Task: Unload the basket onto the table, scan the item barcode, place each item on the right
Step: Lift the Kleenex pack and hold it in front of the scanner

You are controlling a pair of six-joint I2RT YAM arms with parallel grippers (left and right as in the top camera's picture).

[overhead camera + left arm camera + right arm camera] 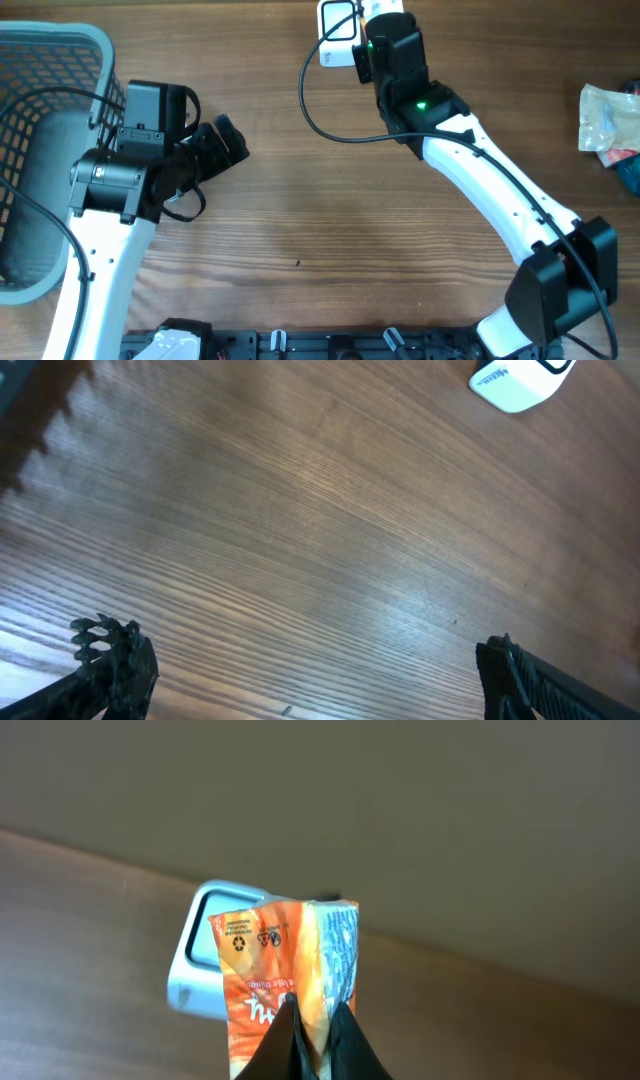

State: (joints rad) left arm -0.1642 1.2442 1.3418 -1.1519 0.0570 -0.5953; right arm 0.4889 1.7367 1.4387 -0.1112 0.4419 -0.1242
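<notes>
Right gripper (315,1020) is pinching an orange packet (285,970) by one edge, fingers pressed together on it. Packet is sticking out just past the fingertips, directly in front of the white scanner (200,960). Left gripper (310,660) is hanging spread wide over the wooden table (300,510).

Overhead straight down; both wrist views close, oblique; white scanner (332,50) shared

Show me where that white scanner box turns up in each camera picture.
Overhead: white scanner at the top edge, near the middle.
Left wrist: top right corner.
Right wrist: left of centre, behind the orange packet.
Shared landmark: the wooden table.
</notes>
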